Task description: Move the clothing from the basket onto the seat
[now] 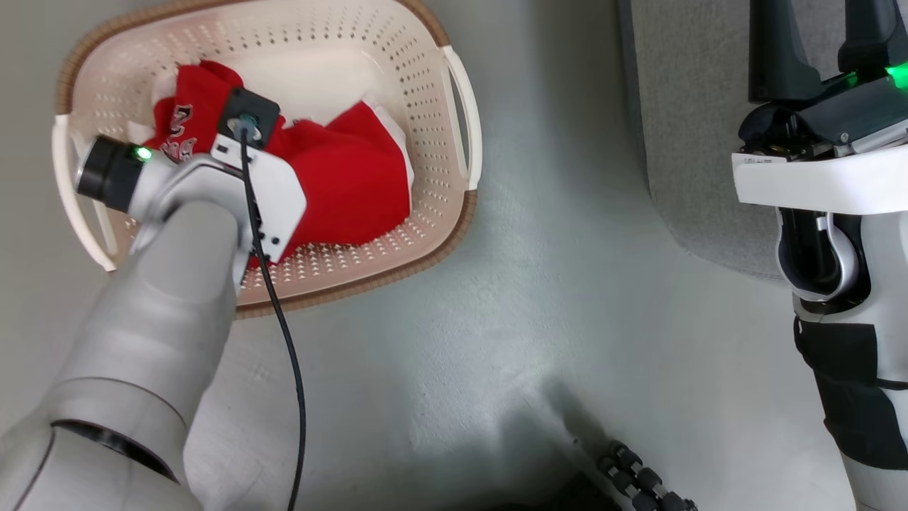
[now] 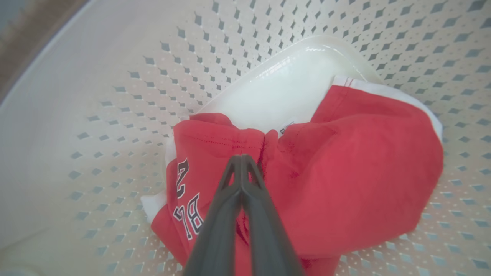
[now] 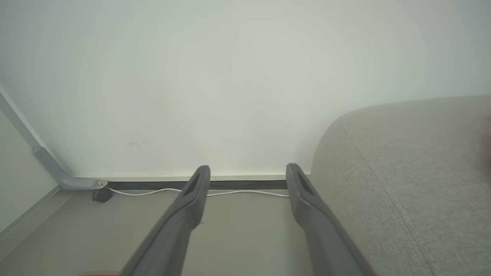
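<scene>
The cream perforated basket stands on the floor at the upper left of the head view, with the red clothing bunched inside it. My left arm reaches down into the basket, and its wrist hides the fingers there. In the left wrist view my left gripper is shut, its tips together with nothing between them, in front of the clothing beside the dark-and-white lettering. The basket wall surrounds it. My right gripper is open and holds nothing, raised beside the grey seat. Its fingers spread wide in the right wrist view.
Pale floor lies between the basket and the seat. A black cable hangs from my left wrist. In the right wrist view the seat's rounded corner is at the right, with a white wire along the wall's foot.
</scene>
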You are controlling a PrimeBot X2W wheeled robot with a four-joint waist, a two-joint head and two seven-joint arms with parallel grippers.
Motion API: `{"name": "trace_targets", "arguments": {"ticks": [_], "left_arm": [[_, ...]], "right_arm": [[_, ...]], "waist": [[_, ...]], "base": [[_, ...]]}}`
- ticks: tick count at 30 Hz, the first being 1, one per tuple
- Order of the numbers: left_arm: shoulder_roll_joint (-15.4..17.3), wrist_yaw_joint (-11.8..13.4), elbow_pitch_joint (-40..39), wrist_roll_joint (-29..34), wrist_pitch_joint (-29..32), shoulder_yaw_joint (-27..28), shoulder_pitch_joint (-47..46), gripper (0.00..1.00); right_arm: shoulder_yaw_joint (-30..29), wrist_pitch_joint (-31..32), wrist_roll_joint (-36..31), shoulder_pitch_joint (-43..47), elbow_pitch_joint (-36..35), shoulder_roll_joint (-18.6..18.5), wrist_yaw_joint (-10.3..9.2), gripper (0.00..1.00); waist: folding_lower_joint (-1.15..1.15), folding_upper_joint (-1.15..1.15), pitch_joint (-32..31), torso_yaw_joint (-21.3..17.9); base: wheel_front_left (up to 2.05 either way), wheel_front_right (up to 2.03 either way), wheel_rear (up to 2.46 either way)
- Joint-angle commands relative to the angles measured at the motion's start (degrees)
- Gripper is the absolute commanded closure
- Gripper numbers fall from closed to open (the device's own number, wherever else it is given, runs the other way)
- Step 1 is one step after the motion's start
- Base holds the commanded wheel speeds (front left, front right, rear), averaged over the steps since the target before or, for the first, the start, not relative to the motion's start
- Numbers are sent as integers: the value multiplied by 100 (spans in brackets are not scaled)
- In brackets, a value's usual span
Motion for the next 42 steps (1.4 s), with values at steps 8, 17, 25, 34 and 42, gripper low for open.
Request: {"name": "trace_targets", "arguments": {"ticks": [8, 17, 25, 34, 42], "left_arm": [[-144, -231, -44, -208, -610, 26, 511, 100], [-261, -304, -248, -597, -1305, 216, 931, 100], [-275, -79, -2016, -599, -1414, 571, 1809, 0], [-164, -78, -3573, -204, -1416, 1370, 3148, 0], [-139, -173, -4361, 11, -1416, 2229, 4161, 0]], "right_arm": [[-56, -34, -10, 495, 123, -160, 23, 0], [-130, -34, -87, 850, 408, -265, 23, 0], [-279, -34, -172, 1350, 723, -399, 23, 0], [-357, -34, -293, 1934, 1064, -418, 23, 0], [-370, -34, -394, 2380, 1270, -370, 23, 0]], "waist": [[0, 0, -859, 259], [0, 0, -1631, 490], [0, 0, -2495, 867], [0, 0, -3422, 1198], [0, 0, -4085, 1384]], "base": [[0, 0, 0], [0, 0, 0], [0, 0, 0], [0, 0, 0], [0, 0, 0]]}}
